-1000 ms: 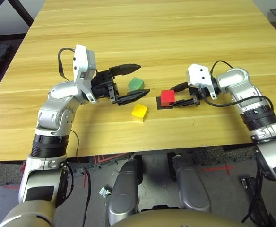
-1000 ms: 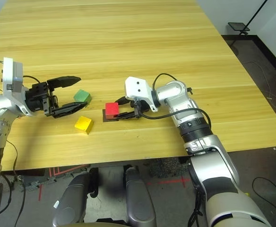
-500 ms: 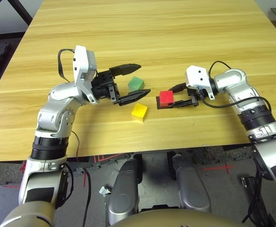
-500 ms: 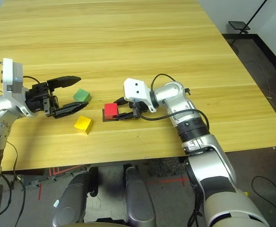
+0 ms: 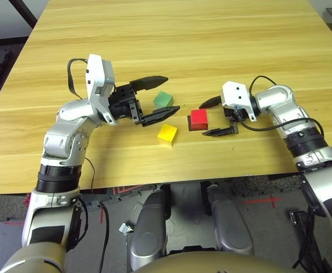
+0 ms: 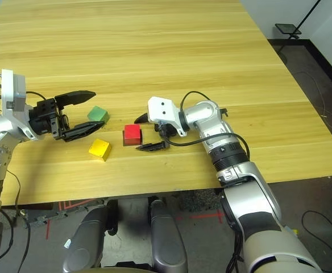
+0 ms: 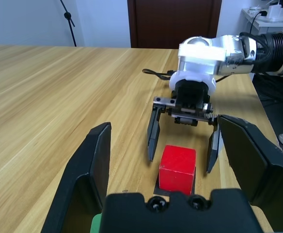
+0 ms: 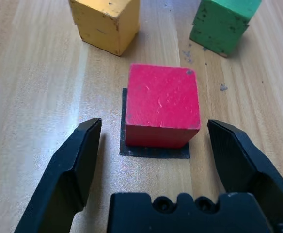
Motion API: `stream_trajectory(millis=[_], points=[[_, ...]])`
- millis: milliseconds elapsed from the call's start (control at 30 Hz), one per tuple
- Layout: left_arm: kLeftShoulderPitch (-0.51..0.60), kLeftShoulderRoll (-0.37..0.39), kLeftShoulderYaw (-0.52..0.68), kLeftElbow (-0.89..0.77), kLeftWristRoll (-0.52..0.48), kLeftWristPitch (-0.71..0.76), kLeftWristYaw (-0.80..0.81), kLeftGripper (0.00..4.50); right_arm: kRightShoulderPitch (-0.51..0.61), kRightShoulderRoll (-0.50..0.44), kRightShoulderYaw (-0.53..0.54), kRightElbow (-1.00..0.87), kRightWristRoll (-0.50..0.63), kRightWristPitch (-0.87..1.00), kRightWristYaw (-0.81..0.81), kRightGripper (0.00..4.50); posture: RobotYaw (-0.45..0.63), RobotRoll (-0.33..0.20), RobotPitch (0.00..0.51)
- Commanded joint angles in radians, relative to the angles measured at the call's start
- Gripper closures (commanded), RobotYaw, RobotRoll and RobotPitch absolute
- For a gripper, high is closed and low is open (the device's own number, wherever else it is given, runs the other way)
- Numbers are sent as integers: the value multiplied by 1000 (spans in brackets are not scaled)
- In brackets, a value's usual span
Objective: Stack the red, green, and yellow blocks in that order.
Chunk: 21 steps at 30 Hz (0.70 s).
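The red block point(image 5: 199, 118) rests on a flat black patch point(image 8: 132, 148) right of the table's middle. My right gripper point(image 5: 203, 119) is open, one finger on each side of the red block, not touching it. The green block point(image 5: 164, 100) lies on the table to the left. My left gripper point(image 5: 173, 94) is open, and the green block shows between its fingers point(image 5: 154, 81); whether they are level with it I cannot tell. The yellow block point(image 5: 167, 134) sits nearer the front edge, below the green one and left of the red.
The light wooden table point(image 5: 211, 45) stretches far back behind the blocks. Its front edge point(image 5: 211, 173) runs close below the yellow block. A dark floor and a black stand point(image 6: 288, 31) lie beyond the table's right side.
My right gripper has opened and let go of the red block, which stays on the black patch. The left arm and the other blocks have not moved.
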State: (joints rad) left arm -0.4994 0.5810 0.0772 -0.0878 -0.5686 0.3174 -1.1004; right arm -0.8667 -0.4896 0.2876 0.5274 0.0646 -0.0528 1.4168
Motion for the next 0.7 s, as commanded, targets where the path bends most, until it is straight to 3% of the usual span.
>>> stream_trajectory(millis=[33,267,700], points=[[3,1,3,13,-6,-3,-10,0,-15,-33,-30,-51,49,32,57,21,363,36,269],[-2,-7,-14,38,8,-8,-19,0,-5,-137,-76,-172,126,128,142,21,339,33,242],[-24,3,-34,99,91,-14,42,0,44,-273,-209,-244,173,255,34,21,307,36,235]])
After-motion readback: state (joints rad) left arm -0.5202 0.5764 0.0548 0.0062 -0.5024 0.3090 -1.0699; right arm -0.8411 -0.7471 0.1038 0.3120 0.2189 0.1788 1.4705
